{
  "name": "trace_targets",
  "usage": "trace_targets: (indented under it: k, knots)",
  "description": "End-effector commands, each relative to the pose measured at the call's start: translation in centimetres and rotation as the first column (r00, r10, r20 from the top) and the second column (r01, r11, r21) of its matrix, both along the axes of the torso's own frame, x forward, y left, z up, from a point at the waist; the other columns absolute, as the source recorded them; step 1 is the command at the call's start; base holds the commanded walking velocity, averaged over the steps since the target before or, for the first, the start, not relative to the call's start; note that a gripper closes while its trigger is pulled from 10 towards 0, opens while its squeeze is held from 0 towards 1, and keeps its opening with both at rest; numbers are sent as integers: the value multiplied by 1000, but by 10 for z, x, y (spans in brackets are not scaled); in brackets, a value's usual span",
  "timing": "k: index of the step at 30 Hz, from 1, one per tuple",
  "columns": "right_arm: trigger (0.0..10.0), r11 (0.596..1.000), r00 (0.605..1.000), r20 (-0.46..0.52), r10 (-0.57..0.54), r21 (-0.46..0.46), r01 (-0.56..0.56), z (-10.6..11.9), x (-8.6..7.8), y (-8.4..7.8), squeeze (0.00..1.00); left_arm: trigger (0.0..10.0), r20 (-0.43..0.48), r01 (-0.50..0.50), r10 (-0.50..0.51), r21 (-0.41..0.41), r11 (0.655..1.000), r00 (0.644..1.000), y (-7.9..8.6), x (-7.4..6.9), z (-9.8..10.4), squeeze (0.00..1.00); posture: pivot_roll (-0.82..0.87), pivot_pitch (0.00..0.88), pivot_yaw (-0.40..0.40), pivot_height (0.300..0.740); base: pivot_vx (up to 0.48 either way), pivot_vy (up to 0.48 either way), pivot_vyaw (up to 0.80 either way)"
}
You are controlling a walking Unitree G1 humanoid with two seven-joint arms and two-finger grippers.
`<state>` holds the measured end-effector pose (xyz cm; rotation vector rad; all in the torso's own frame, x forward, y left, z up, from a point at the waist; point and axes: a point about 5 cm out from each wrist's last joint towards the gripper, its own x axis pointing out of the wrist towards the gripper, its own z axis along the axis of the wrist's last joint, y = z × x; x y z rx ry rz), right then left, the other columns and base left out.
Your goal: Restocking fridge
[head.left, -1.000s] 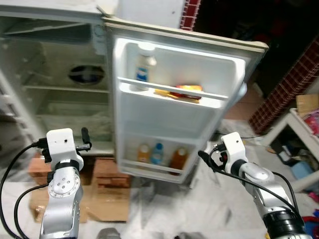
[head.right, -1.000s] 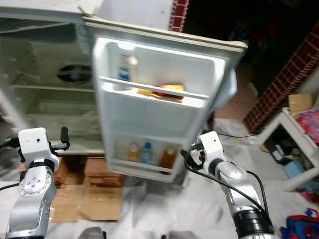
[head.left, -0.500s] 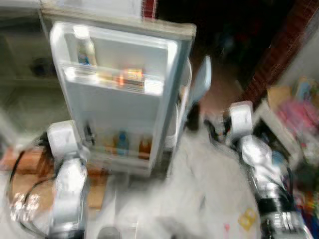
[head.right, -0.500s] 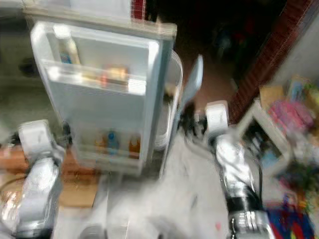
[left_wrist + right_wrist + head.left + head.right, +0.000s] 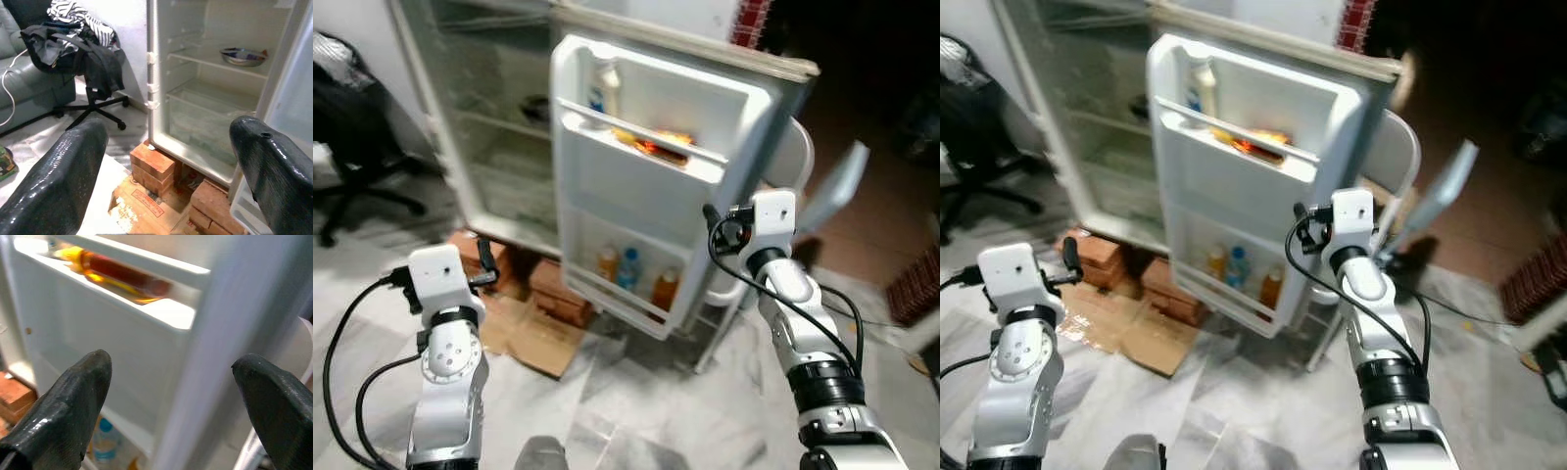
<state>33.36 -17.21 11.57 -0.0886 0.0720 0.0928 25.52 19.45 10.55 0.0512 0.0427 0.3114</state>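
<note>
The fridge stands open, its door swung toward me. On the door's upper shelf a white bottle stands beside a lying orange-red bottle. Three small bottles stand in the lower door shelf. My right gripper is open at the door's free edge; in the right wrist view that edge runs between the fingers. My left gripper is open and low, facing the fridge's inside, where a metal bowl sits on a shelf.
Bricks prop up the fridge, with flattened cardboard on the marble floor before them. A black office chair draped with clothes stands at the left. A white plastic chair is behind the door.
The whole view has swung and is sharp again after the blur. My right gripper has come up level with the middle of the door's free edge. The left arm stays low.
</note>
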Motion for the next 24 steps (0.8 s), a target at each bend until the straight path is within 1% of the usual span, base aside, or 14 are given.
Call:
trace_targets:
  k: [1, 5, 9, 11, 14, 16, 17, 18, 19, 20, 21, 22, 23, 24]
  knots:
    - [10000, 1000, 999, 40, -6, -1, 6, 10, 6, 2, 0, 10000, -8, 12, -12, 3, 1000, 1000, -1, 1, -1, 0, 105, 0, -78, 740, 0, 0, 788]
    - [10000, 1000, 997, 73, -19, -6, 19, 16, 7, 2, 0, 10000, -13, 14, -13, 27, 1000, 1000, -1, 1, -1, 0, 107, 0, -82, 740, 367, 0, 763]
    - [10000, 1000, 997, 71, -28, -4, 28, 14, 6, -1, 0, 10000, -15, 10, -9, 21, 1000, 1000, -1, 0, -2, 0, 106, 0, -82, 740, 398, -205, 0]
    - [10000, 1000, 999, 51, -8, -19, 9, 9, 4, -4, 0, 10000, -16, 12, -11, 20, 1000, 1000, -2, 0, -2, 0, 106, 0, -83, 740, 382, -289, 0]
    - [10000, 986, 981, -105, 165, 36, -162, -18, -6, 1, 0, 10000, -19, 12, -12, 17, 1000, 1000, -2, 1, -2, 0, 105, 0, -84, 740, 377, -294, 0]
    - [10000, 986, 981, -105, 165, 36, -162, -18, -6, 1, 0, 10000, -19, 12, -12, 17, 1000, 1000, -2, 1, -2, 0, 105, 0, -84, 740, 375, -296, 0]
    - [10000, 964, 951, -160, 265, 68, -258, -27, -13, 5, 0, 10000, -19, 12, -12, 16, 1000, 1000, -2, 1, -2, 0, 107, 0, -85, 740, 375, -296, 0]
    - [10000, 906, 881, -211, 424, 96, -413, -36, -27, 10, 0, 10000, -19, 10, -10, 15, 1000, 1000, -1, 1, -3, 0, 108, 0, -85, 740, 349, -326, 0]
    - [10000, 825, 782, -269, 562, 115, -553, -45, -43, 11, 0, 10000, -19, 7, -7, 12, 1000, 1000, -1, 0, -3, 0, 109, 0, -86, 740, 244, 0, 0]
    - [10000, 825, 782, -269, 562, 115, -553, -45, -43, 11, 0, 10000, -19, 7, -7, 12, 1000, 1000, -1, 0, -3, 0, 109, 0, -86, 740, 244, 0, 0]
    - [10000, 759, 700, -308, 644, 139, -637, -52, -56, 12, 0, 10000, -19, 6, -6, 10, 1000, 1000, -1, 0, -3, 0, 109, 0, -86, 740, 244, 0, 0]
    - [10000, 676, 582, -397, 709, 150, -721, -62, -72, 3, 0, 10000, -21, 3, -3, 10, 1000, 1000, -1, 0, -3, 0, 111, 0, -87, 740, 0, 0, 0]
    - [10000, 664, 560, -421, 714, 153, -732, -64, -75, -1, 0, 10000, -22, 2, -2, 11, 1000, 1000, -1, 0, -3, 0, 111, 0, -87, 740, 0, 0, 0]
    - [10000, 664, 560, -421, 714, 153, -732, -64, -75, -1, 0, 10000, -22, 2, -2, 11, 1000, 1000, -1, 0, -3, 0, 111, 0, -87, 740, 0, 0, 0]
